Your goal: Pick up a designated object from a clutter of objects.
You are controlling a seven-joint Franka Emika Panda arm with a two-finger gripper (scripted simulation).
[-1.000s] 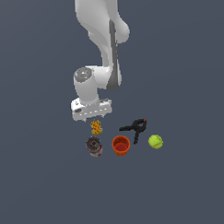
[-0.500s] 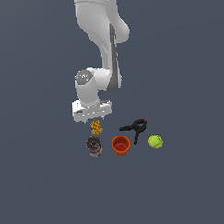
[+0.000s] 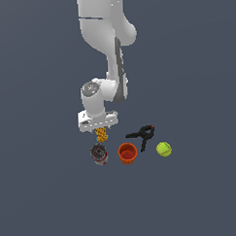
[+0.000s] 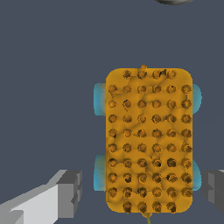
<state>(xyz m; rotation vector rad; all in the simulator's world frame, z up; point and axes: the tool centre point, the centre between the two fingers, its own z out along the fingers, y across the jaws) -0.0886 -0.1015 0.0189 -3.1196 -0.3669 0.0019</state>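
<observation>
The end effector [image 3: 102, 131] hangs right over the orange block [image 4: 148, 141], at 12 o'clock from the can [image 3: 98, 154]. Its fingers [image 4: 65, 192] are spread wide, one on each side of the block, not touching and holding nothing. So the grab and the lift are left to do. The block seems to sit on the tabletop [image 3: 55, 190], but it is hard to tell. The cup [image 3: 127, 152] is near at 4 o'clock. The other sides are open.
</observation>
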